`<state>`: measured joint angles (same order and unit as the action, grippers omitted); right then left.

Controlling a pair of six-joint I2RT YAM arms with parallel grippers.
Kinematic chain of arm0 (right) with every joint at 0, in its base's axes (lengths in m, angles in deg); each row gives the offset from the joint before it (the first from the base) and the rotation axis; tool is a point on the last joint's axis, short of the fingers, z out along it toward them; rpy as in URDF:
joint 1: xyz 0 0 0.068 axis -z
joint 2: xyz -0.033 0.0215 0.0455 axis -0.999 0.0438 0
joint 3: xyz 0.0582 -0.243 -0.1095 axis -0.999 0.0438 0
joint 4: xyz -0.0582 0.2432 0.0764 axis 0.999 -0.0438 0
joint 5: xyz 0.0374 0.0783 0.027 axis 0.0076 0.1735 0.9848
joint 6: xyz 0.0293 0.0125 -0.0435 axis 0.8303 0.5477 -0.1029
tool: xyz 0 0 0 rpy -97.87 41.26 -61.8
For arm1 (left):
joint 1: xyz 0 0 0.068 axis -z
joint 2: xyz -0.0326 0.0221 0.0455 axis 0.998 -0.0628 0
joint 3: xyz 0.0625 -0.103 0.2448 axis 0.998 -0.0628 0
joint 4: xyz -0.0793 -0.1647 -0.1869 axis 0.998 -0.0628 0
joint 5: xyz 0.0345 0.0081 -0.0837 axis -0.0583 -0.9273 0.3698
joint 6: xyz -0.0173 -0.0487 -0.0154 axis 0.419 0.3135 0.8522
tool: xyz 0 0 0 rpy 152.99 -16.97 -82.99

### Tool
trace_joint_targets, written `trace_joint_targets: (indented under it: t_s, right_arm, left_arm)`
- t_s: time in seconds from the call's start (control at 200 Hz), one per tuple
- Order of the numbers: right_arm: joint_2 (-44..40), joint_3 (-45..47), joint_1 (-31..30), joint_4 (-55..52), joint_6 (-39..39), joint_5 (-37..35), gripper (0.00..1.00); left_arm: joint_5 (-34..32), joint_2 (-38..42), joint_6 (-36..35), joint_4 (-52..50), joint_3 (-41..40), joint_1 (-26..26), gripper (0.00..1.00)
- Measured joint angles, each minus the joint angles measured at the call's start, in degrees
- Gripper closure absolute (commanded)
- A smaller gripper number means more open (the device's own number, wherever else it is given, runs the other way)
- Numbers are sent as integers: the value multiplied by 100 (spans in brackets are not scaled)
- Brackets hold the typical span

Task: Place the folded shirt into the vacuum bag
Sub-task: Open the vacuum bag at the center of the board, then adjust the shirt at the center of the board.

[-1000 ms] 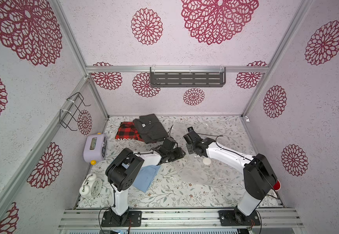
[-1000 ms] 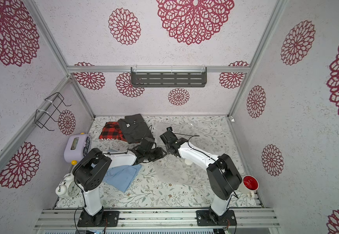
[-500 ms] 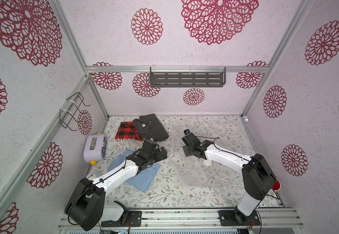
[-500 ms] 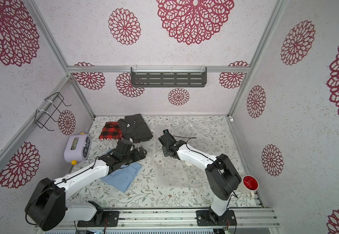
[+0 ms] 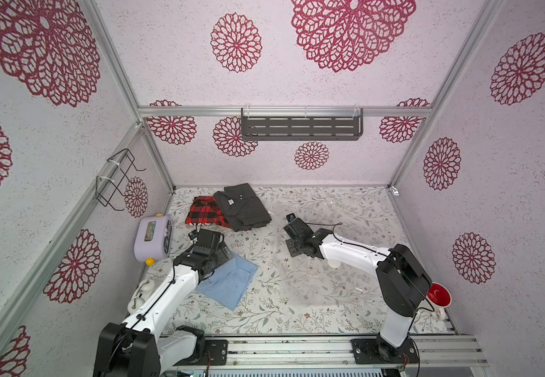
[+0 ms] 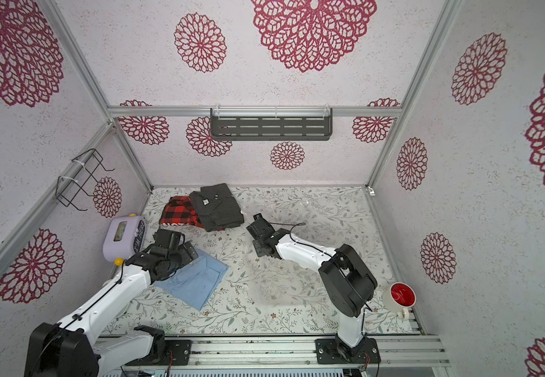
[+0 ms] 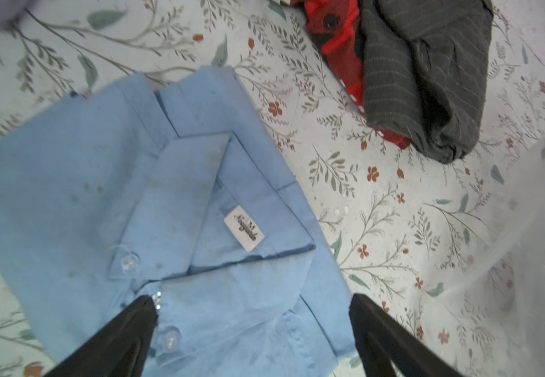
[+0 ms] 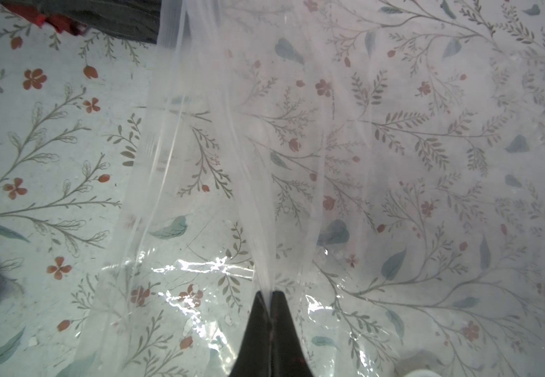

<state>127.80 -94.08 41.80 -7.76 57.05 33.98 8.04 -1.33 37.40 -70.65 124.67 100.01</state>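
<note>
Swinging back from the bag's mouth, my left arm now hangs over the blue folded shirt [image 7: 69, 196], and the left pincer [image 7: 252, 297] has gone from half-spread to fully spread. Its fingers [image 7: 127, 333] straddle the buttoned front just below the collar, but they do not touch the cloth yet. My right arm has barely shifted. The right pincer [image 8: 268, 293] is clamped on a pleat of the vacuum bag [image 5: 313, 277] and holds the top layer up off the surface [image 5: 264, 320], so the mouth gapes toward the shirt. The bag lies across the right half, with a strip of bare surface between its near edge and the shirt.

As I read it, the step in hand is picking up the shirt, and nothing has gone into the bag yet. The next move calls for lowering the left pincer and closing it on the thick stacked fold near the collar so all the layers lift together. Then the shirt has to be carried low across the gap and under the raised plastic. The red plaid shirt [image 5: 204, 213] and grey striped shirt [image 5: 243, 209] lie overlapping at the back, well clear of this path
</note>
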Motion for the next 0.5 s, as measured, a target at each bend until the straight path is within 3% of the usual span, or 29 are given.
trace_joint_targets:
  t_s: [0.19,0.5]
  right_arm:
    - [11,-133,-17,-81,-4,-7,100]
    - [11,-142,-17,-151,-7,-52,100]
  left_arm:
    - [-789,-1110,-214,-387,1141,-120,3]
    - [-629,-2726,-319,-382,1873,-544,3]
